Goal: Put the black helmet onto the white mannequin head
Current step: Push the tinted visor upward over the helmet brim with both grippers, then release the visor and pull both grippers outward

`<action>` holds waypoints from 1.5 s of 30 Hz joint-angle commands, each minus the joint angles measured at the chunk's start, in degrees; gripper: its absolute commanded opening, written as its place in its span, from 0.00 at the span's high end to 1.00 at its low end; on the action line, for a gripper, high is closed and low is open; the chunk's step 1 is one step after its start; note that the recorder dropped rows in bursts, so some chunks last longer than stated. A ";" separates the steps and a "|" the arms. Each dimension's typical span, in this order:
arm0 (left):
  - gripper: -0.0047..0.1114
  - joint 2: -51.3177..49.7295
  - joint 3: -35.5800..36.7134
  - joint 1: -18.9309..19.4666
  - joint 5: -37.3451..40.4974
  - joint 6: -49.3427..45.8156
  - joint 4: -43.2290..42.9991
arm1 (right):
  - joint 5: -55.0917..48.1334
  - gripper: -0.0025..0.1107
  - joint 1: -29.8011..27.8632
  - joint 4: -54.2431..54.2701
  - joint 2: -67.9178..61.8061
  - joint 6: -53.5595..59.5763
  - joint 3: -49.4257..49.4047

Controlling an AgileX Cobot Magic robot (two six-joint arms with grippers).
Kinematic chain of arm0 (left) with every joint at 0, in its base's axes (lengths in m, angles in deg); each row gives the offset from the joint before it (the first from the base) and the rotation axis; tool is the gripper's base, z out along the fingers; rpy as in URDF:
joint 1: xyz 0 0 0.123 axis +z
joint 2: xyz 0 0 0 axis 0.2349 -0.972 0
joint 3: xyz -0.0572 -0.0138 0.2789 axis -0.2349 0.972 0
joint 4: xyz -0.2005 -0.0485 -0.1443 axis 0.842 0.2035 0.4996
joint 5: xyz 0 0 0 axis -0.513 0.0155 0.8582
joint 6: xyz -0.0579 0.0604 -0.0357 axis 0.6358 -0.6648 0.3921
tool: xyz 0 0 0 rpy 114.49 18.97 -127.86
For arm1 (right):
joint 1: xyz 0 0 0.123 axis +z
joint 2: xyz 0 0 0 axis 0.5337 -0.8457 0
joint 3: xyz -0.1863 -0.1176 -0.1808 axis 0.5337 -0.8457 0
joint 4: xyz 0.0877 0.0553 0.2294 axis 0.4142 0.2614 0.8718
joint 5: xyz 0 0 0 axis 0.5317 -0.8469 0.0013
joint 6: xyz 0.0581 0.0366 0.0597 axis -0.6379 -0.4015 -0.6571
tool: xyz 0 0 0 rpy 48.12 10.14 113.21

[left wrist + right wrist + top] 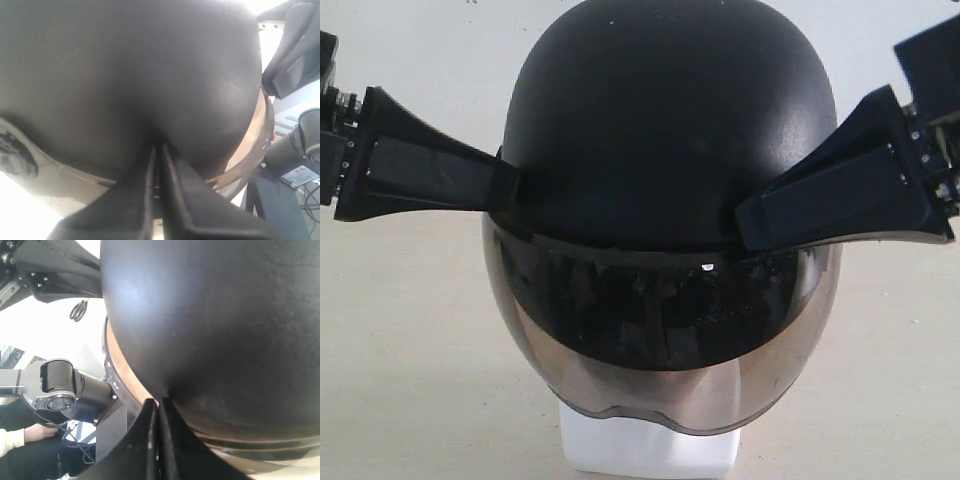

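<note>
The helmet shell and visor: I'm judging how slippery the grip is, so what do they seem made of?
Helmet shell: probably hard plastic, matte black, faintly grainy with a dull sheen. Visor: likely glossy tinted plastic, smoky and see-through, catching small highlights.

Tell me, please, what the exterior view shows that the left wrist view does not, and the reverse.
Only the exterior view shows the front of the smoky visor and, just beneath it, the base of the white mannequin head. Only the left wrist view shows a grey arm joint past the visor's edge. Both show the black helmet and the left gripper, its fingers closed together with their tips at the helmet's side.
</note>
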 commanded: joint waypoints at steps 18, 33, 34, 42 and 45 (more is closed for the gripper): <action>0.92 -1.11 1.65 -0.48 4.35 1.07 -4.36 | 1.61 0.98 -0.11 -1.91 -0.11 -0.82 -0.18; 0.92 5.51 1.31 -0.48 3.63 0.98 -3.91 | 5.92 0.98 -0.34 -2.25 2.74 -2.20 0.04; 0.92 6.15 1.31 -0.48 3.00 0.98 -3.91 | 5.92 0.98 -0.34 -2.35 2.94 -2.34 0.04; 0.92 11.91 1.31 -0.48 1.33 1.48 -4.15 | 10.21 0.98 -0.34 -9.04 5.84 -7.95 0.16; 0.92 14.27 1.31 -0.48 0.70 2.74 -4.86 | 10.83 0.98 -0.34 -19.28 8.89 -14.56 0.83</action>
